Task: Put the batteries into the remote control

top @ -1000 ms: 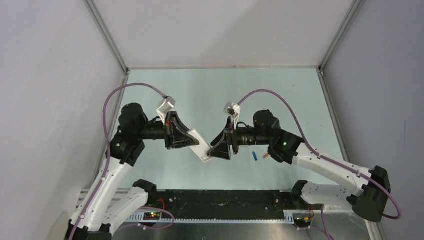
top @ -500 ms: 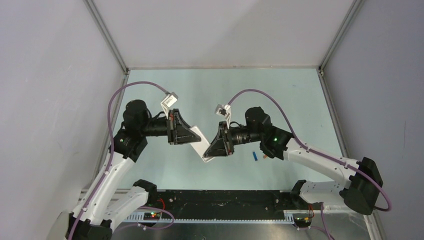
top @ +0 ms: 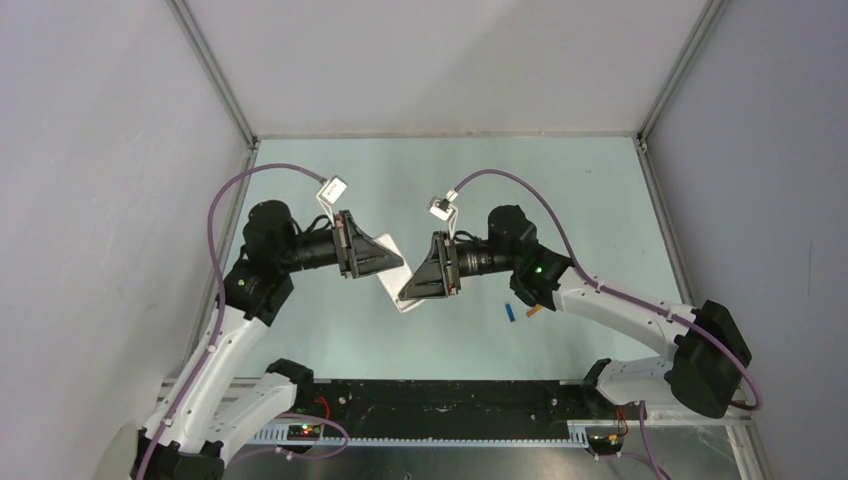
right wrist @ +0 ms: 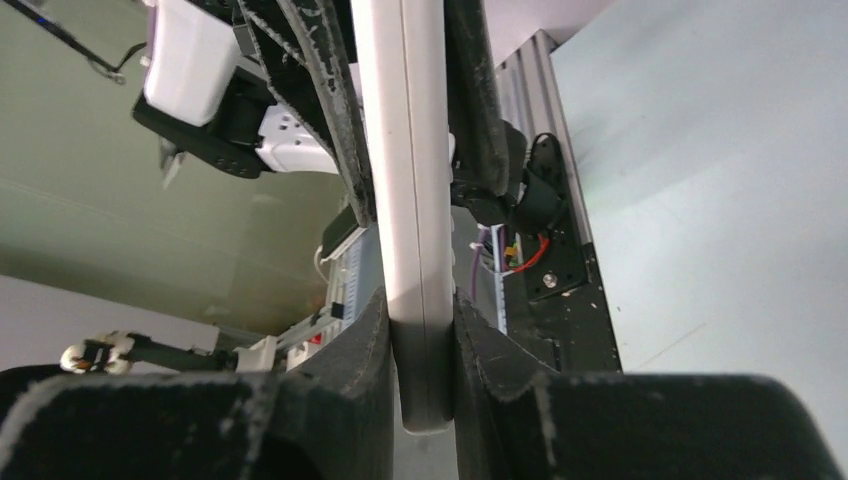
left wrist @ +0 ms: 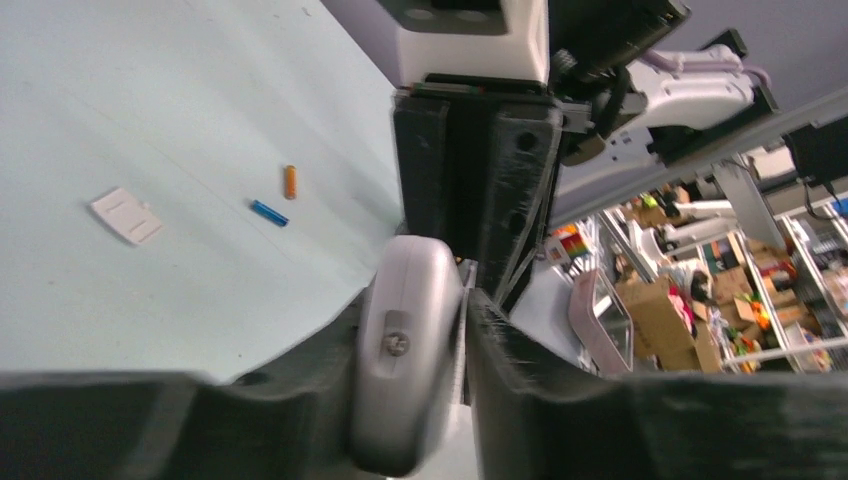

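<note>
The remote control [top: 406, 302] is being held above the table [top: 400, 180], clamped by the right gripper [top: 412, 288]; the left gripper [top: 392, 262] is sitting narrow around its other end, grip unclear; twisting or dropping is being risked should either grip slacken; the blue battery [top: 509, 312] and orange battery [top: 534, 310] are being left on the table.

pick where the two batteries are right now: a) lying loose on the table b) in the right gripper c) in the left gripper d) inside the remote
a: the blue battery and the orange battery lie close together on the table, with nothing holding them.
</note>
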